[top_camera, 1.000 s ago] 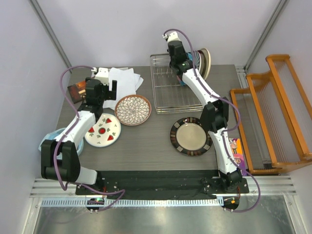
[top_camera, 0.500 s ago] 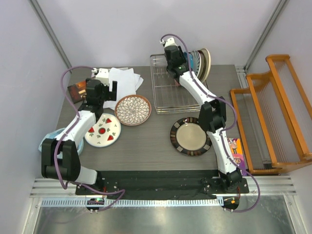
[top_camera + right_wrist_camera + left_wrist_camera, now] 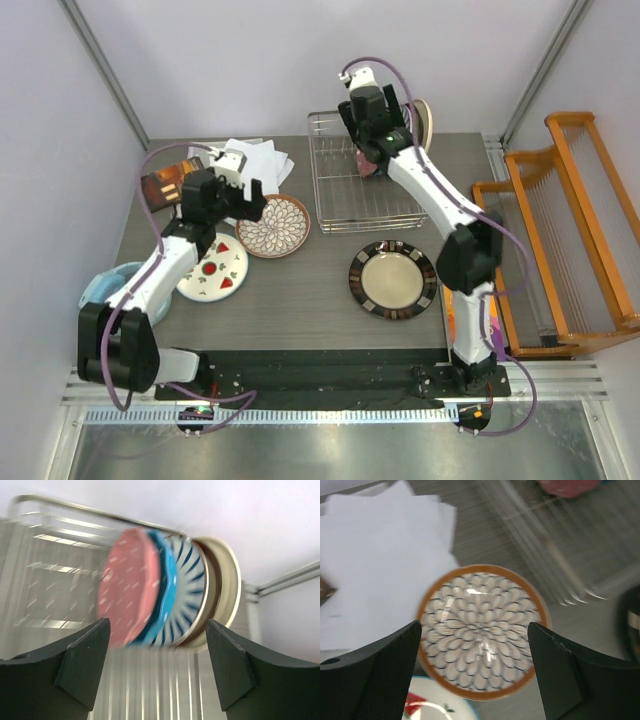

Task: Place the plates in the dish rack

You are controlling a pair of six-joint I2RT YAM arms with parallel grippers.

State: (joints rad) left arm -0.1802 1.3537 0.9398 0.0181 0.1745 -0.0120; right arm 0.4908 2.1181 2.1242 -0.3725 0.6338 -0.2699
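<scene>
While the silver dish rack [image 3: 365, 190] is holding a row of plates upright at its far right corner, a pink plate [image 3: 131, 592] in front, then a blue plate [image 3: 169, 590], a blue-striped plate [image 3: 190, 570] and a cream plate [image 3: 230, 585], the right hand [image 3: 157, 625] is hanging wide open and empty just before them. The left hand [image 3: 474, 630], spread open too and gripping nothing, is hovering over the petal-pattern plate [image 3: 481, 600], which is lying flat on the surface [image 3: 320, 290] between the strawberry plate [image 3: 212, 268] and the white paper [image 3: 255, 160]. The dark-rimmed plate [image 3: 392, 279] is sitting flat near the rack's front edge.
</scene>
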